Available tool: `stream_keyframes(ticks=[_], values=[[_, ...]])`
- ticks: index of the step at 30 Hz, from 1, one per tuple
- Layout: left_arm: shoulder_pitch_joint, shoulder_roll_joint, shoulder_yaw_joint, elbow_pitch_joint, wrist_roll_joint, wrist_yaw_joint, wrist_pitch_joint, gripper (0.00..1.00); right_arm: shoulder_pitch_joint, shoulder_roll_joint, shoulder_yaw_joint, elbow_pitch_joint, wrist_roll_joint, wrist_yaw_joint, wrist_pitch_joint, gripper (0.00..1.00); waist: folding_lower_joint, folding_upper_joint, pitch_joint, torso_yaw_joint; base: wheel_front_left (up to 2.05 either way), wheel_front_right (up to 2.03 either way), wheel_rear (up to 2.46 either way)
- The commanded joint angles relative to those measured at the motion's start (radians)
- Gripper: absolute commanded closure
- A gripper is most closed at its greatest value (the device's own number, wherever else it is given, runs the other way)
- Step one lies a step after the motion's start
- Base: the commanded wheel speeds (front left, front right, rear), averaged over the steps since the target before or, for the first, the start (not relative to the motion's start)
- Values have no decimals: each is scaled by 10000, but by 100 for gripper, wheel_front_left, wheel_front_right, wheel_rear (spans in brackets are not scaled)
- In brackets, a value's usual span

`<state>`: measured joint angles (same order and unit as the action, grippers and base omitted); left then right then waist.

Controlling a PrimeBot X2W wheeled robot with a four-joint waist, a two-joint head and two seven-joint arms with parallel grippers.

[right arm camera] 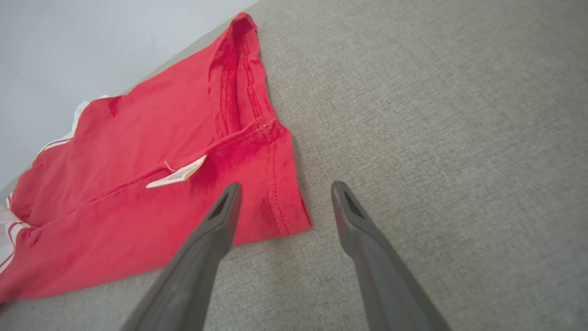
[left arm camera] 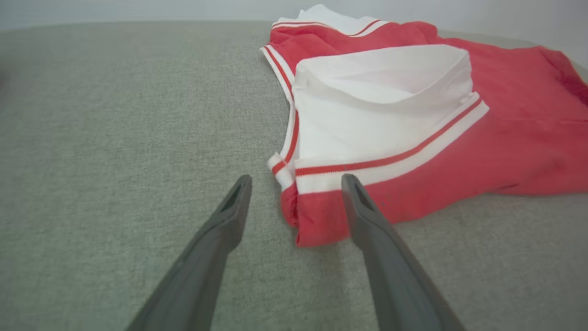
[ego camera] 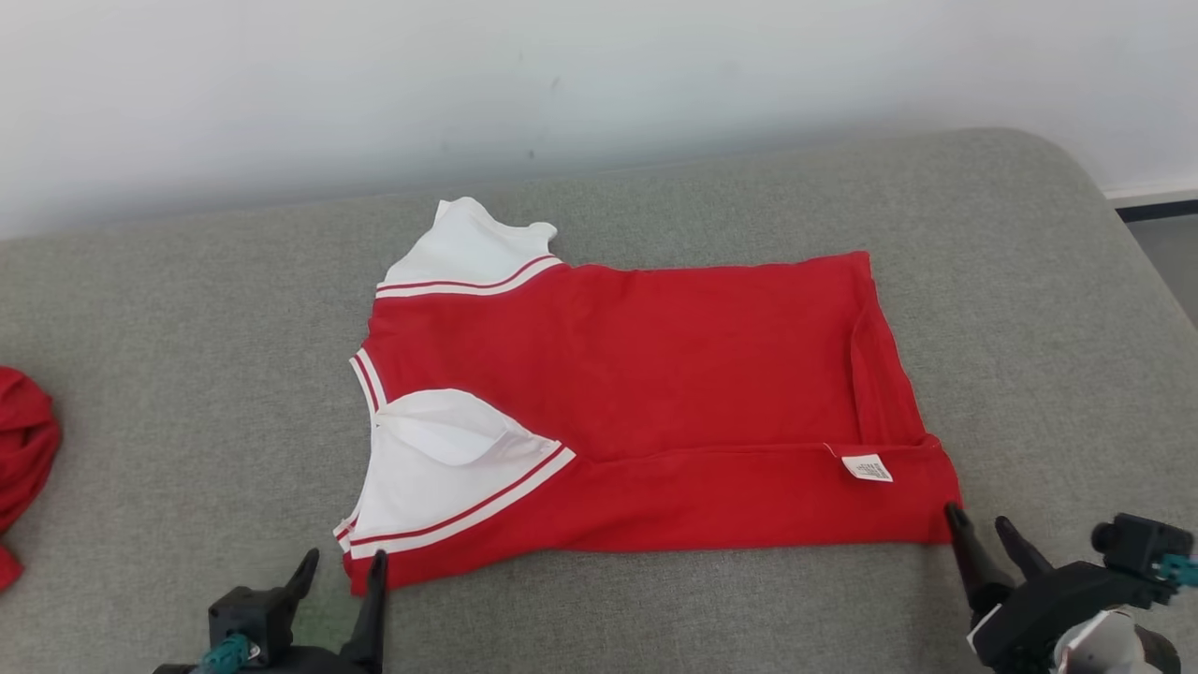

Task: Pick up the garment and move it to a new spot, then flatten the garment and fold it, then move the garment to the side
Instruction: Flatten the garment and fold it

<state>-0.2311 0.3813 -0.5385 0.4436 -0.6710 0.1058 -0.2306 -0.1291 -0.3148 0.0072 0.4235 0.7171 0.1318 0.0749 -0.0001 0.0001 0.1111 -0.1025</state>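
Note:
The garment (ego camera: 646,384) is a red shirt with white, red-striped sleeves, lying flat on the grey cushion with its near long edge folded over; a white label (ego camera: 867,467) shows on that fold. My left gripper (ego camera: 342,559) stands open at the near left corner by the white sleeve (left arm camera: 367,110), with the corner (left arm camera: 317,225) between its fingers and nothing held. My right gripper (ego camera: 980,520) is open at the near right hem corner (right arm camera: 280,216), one fingertip over the cloth, the other over bare cushion.
The grey upholstered surface (ego camera: 187,309) runs back to a pale wall (ego camera: 281,94). Its right edge drops away at the far right (ego camera: 1156,281). Another red cloth (ego camera: 23,449) lies at the left edge of the head view.

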Motion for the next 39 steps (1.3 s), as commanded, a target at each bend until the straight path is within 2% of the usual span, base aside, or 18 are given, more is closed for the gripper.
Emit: stream_keyframes(ticks=[1,9,10,11,12,13,14,20,25,31,39], values=[[57,-32,-25,104,2,-28,-13,0,-128,-10,180,130,-141,-24,-99,0,1,-1,72,-50,0,0,0],[-340,-441,-86,981,-324,-293,70,0,-773,-93,965,1141,-340,-24,-502,0,1,-1,268,-53,0,0,0],[-381,-520,-88,1112,-386,-365,108,13,-834,-66,1043,1280,-292,-24,-502,51,1,-1,269,-41,0,0,0],[-447,-591,-64,1241,-457,-448,87,60,-896,-37,1117,1409,-236,-24,-518,95,1,-1,263,-25,0,0,0],[-447,-591,-64,1241,-457,-448,87,60,-896,-37,1117,1409,-236,-24,-518,95,1,-1,263,-25,0,0,0],[-510,-654,-26,1368,-491,-504,50,96,-942,-29,1180,1513,-199,-24,-546,100,1,-1,242,-6,0,0,0],[-550,-721,-13,1523,-545,-575,44,100,-982,-27,1252,1610,-152,-24,-565,100,1,-1,212,9,0,0,0],[-453,-946,170,2179,-779,-853,-163,100,-1119,-42,1619,1944,151,-24,-874,100,1,-1,-154,120,0,0,0],[-53,-1034,254,2153,-718,-951,-298,100,-847,-130,1837,2000,484,-24,-1064,100,1,-1,-561,363,0,0,0],[878,-1212,340,1624,-622,-793,-346,100,-111,-376,1919,1769,835,-24,-1221,100,1,-1,-1015,691,0,0,0],[2207,-1239,650,541,-555,-504,-354,100,1215,-703,1537,961,1191,-24,-1356,100,1,-1,-1192,940,0,0,0]])
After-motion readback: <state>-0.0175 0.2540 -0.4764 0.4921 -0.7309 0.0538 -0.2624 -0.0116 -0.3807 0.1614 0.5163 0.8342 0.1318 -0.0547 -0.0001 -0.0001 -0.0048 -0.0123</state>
